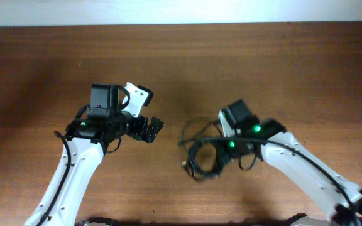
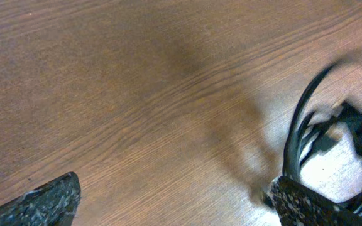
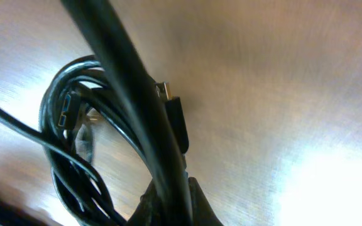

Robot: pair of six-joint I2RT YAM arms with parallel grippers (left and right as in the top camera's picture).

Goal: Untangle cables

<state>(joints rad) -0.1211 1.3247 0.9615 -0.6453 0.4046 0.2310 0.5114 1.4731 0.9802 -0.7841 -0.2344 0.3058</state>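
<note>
Left jaws: spread wide, nothing between them. In the left wrist view one fingertip (image 2: 43, 201) sits at the lower left corner and the other at the lower right, with bare desk (image 1: 281, 63) between. They hover over brown wood grain, apart from the cables (image 1: 200, 157), to the left of them.

Right jaws: closed narrow on one strand of the cables (image 3: 74, 144), pinched at the bottom of the right wrist view; that strand runs up across the frame, close to the lens.

Cables: thin black cords in one looped bundle held up off the desk, centre-right, under my right wrist. From the left wrist they show at the right edge (image 2: 300, 138).

Connectors: one plug with a blue insert (image 3: 68, 116) inside the loop; one black plug (image 3: 178, 119) with a metal tip. Both are too blurred to read any marking.

Green lamps lit on both arms.
</note>
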